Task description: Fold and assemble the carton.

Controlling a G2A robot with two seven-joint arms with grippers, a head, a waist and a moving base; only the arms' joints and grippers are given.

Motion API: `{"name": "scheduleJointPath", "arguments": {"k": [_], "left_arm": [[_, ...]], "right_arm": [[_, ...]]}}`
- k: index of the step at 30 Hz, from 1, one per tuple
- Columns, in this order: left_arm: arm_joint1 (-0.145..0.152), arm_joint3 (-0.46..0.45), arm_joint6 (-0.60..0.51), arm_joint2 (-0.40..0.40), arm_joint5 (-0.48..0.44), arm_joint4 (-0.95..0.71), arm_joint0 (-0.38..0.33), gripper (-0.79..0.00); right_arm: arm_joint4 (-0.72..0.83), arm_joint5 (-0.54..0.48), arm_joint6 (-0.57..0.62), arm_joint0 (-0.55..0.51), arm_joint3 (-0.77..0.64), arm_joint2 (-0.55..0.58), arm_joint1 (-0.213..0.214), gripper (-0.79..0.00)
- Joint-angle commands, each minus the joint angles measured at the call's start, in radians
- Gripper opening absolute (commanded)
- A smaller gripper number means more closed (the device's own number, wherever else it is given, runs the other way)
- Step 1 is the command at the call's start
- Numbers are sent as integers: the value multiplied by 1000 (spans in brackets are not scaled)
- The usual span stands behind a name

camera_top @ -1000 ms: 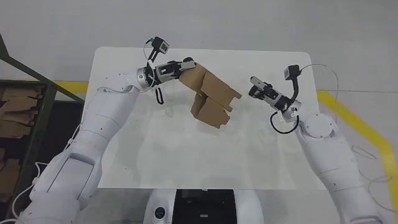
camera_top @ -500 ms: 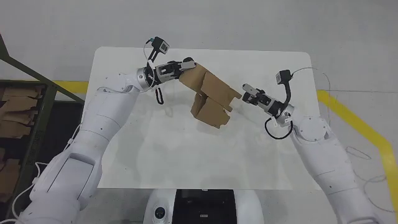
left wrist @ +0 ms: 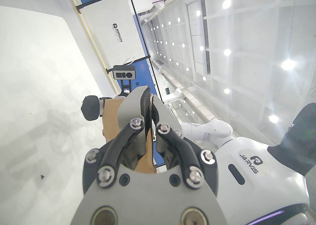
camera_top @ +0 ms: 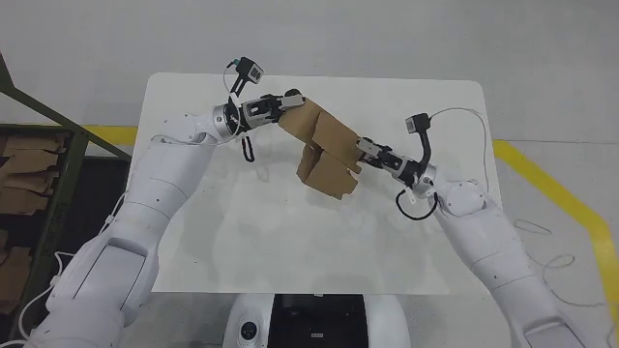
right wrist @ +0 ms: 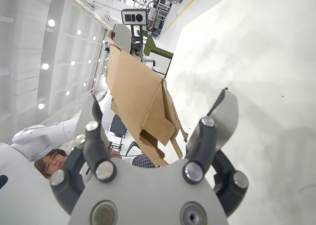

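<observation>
The carton [camera_top: 327, 150], brown cardboard only partly folded, is over the middle of the white tabletop [camera_top: 242, 242]. Its panels bend along a crease and small flaps stick out at the end nearer the robot (whether that end rests on the tabletop I cannot tell). The left hand [camera_top: 290, 102] is at the carton's far-left corner, pressed together on the cardboard. Seen from the left wrist, this hand [left wrist: 148, 102] has the corrugated edge of the carton [left wrist: 147, 155] pinched between its two jaws. The right hand [camera_top: 366, 147] is on the opposite, right side of the carton, right at the flaps. Seen from the right wrist, the hand [right wrist: 160, 106] is spread wide, and the carton [right wrist: 133, 92] slants toward it with its flap end in the gap between the jaws. Neither jaw is clearly touching the cardboard. Well to the left of the carton, off the tabletop, a rack [camera_top: 29, 164] holding flat cardboard sheets stands on the floor. To the right of the carton, past the tabletop's edge, a yellow line [camera_top: 527, 169] runs across the floor.
</observation>
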Motion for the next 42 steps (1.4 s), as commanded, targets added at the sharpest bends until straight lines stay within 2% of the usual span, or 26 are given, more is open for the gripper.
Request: {"name": "scheduleJointPath", "arguments": {"k": [1, 3, 5, 10, 17, 20, 22, 23, 25, 35, 42], "left_arm": [[0, 0, 0, 0, 0, 0, 0, -785], [0, 0, 0, 0, 0, 0, 0, -785], [0, 0, 0, 0, 0, 0, 0, -785], [0, 0, 0, 0, 0, 0, 0, -785], [0, 0, 0, 0, 0, 0, 0, -785], [0, 0, 0, 0, 0, 0, 0, -785], [0, 0, 0, 0, 0, 0, 0, -785], [0, 0, 0, 0, 0, 0, 0, -573], [0, 0, 0, 0, 0, 0, 0, 0], [0, 0, 0, 0, 0, 0, 0, 0], [0, 0, 0, 0, 0, 0, 0, 0]], "right_arm": [[4, -7, 3, 7, 16, -7, -4, -493], [13, -14, 8, 13, 32, -11, -7, -529], [28, -20, 16, 17, 45, -12, -9, -610], [82, -37, 57, 17, 65, -5, -11, -708], [170, -45, 139, 10, 68, 22, -5, -714], [222, -38, 183, 5, 57, 37, -1, -785], [254, -33, 214, 2, 46, 46, 1, -785], [268, -30, 229, 0, 41, 51, 2, -785], [293, -25, 255, -3, 31, 58, 4, -785], [393, 19, 320, -26, 6, 96, 9, -785], [377, 55, 243, -57, -4, 155, 21, -785]]}}
